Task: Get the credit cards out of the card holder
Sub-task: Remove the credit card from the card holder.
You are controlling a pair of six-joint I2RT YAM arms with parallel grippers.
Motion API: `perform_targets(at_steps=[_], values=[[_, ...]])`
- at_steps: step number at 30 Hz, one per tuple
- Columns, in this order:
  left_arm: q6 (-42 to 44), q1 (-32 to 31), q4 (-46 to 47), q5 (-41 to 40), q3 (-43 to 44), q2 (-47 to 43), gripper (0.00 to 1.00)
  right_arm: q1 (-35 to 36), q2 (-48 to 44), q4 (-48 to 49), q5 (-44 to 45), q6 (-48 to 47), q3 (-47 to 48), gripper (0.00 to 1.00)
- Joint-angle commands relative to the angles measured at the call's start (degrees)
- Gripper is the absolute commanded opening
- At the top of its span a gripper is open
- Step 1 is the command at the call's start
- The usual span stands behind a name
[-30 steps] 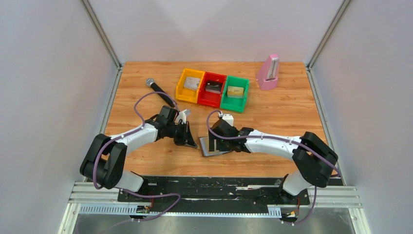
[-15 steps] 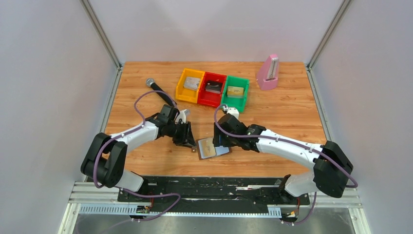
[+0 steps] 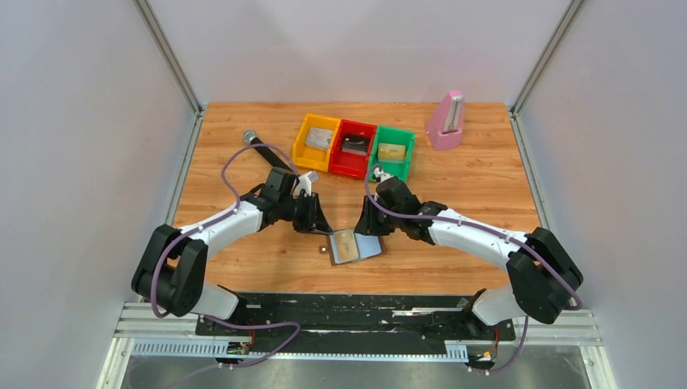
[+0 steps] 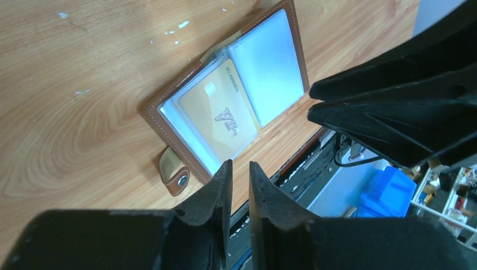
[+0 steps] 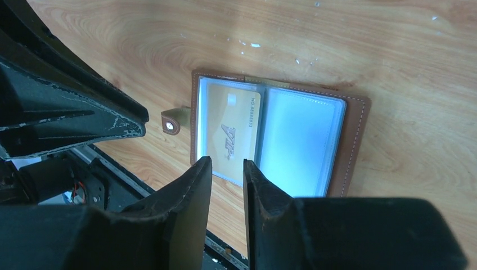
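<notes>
The card holder (image 3: pixel 369 246) lies flat and open on the wood, brown rim around two light-blue sleeves (image 5: pixel 301 140). A gold credit card (image 5: pixel 230 128) sits inside its left sleeve (image 4: pixel 222 115). Its snap tab (image 4: pixel 174 174) sticks out from the left side. My left gripper (image 3: pixel 316 224) hovers just above the holder's far left edge. In the left wrist view its jaws (image 4: pixel 240 163) stand slightly apart with nothing between them. My right gripper (image 3: pixel 369 227) hangs over the far right edge, also narrowly open (image 5: pixel 228 160) and empty. Neither touches the holder.
Yellow (image 3: pixel 317 142), red (image 3: pixel 353 148) and green (image 3: pixel 391 154) bins stand in a row at the back, each with a card inside. A pink metronome-shaped object (image 3: pixel 446 121) is at the back right. A black microphone (image 3: pixel 263 150) lies behind the left arm.
The holder now lies fully open and flat. Both grippers have drawn back from it toward the bins. The right jaws have narrowed; the left jaws have parted from shut.
</notes>
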Motion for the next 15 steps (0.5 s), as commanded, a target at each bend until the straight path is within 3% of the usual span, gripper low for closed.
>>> perform_targets(at_steps=[1, 7, 15], values=[[-2.2, -0.8, 7.6, 3.1, -1.1, 2.3, 0.22, -2.1, 1.4, 8.0, -8.1, -0.9, -2.5, 0.28], [-2.6, -1.4, 11.3, 3.9, -2.3, 6.0, 0.15, -3.2, 2.4, 12.3, -10.2, -1.3, -5.2, 0.25], [-1.8, -1.6, 13.3, 2.5, -3.7, 9.9, 0.14, -4.4, 4.4, 17.1, -13.3, -1.6, -7.1, 0.21]])
